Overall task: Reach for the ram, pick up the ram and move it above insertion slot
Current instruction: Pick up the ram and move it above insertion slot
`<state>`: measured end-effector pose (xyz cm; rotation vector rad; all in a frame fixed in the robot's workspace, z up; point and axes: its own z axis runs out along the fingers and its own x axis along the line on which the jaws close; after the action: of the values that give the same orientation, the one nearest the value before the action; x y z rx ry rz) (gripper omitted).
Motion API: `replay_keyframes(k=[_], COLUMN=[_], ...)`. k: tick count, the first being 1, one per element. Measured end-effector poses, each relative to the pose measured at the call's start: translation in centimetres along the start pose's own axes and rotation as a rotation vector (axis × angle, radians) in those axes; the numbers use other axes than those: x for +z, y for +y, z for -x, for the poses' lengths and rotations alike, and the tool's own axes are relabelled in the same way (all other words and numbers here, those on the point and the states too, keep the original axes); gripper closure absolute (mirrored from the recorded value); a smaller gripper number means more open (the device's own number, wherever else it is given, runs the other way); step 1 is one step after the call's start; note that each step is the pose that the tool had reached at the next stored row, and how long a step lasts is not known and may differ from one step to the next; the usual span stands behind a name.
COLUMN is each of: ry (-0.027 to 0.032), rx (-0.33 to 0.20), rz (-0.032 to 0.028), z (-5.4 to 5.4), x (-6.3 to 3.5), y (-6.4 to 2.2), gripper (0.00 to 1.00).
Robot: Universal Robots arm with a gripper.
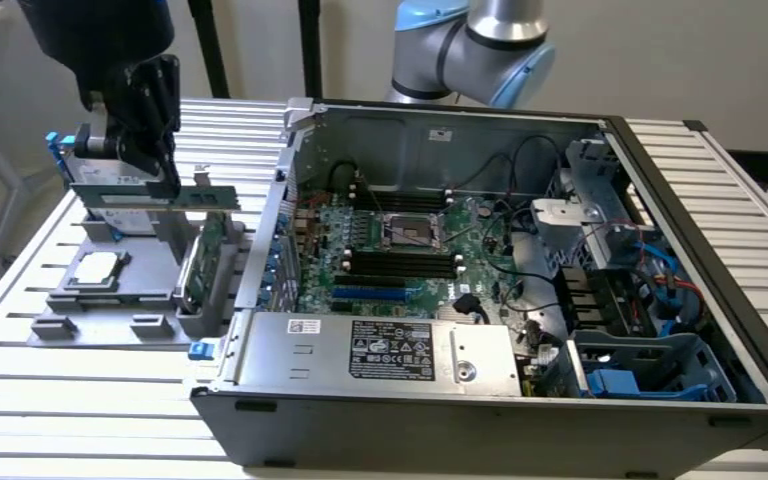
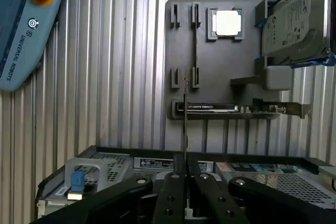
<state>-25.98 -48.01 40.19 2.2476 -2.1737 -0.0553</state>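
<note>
- Ram point(image 1: 155, 191): a thin green stick, held level in the air above the grey holder tray point(image 1: 104, 300) near the table's edge on the exterior view's left. It is clear of the tray's slots.
- Gripper point(image 2: 185, 179): fingers drawn narrow and clamped on the ram's upper edge; in the wrist view the stick shows edge-on as a thin line running out from between the fingertips.
- Computer case point(image 1: 518, 280): lies open on the table, just to the right of the ram in the exterior view. The dark memory slots point(image 1: 398, 262) sit on the green mainboard just below the processor socket.
- Other items on the tray: square silver processor chip point(image 1: 96, 268), a wider green card point(image 1: 204, 255) standing upright, and a hard drive point(image 2: 296, 22) at the tray's far end.
- Assessment: pickup appears complete; the carry to the slots is the step in hand.
- Recommendation: keep the stick level and the grip firm, clear the case wall point(image 1: 277, 200) with height to spare, and align the stick's long edge parallel with the slots before settling above them.
</note>
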Motion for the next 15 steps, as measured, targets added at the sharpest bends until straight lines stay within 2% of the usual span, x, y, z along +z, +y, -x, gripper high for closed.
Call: replay_keyframes(k=[3, 5, 11, 15], ry=[-0.0029, -0.0073, -0.0279, -0.0386], rx=[0.0, 0.0, -0.001, -0.001], rz=[-0.0001, -0.0002, -0.001, -0.0013], z=[0.0, 0.0, 0.0, -0.1], x=[-0.47, -0.59, -0.71, -0.78], y=[-1.12, -1.95, -4.67, -6.48], gripper=[0.87, 0.87, 0.87, 0.87])
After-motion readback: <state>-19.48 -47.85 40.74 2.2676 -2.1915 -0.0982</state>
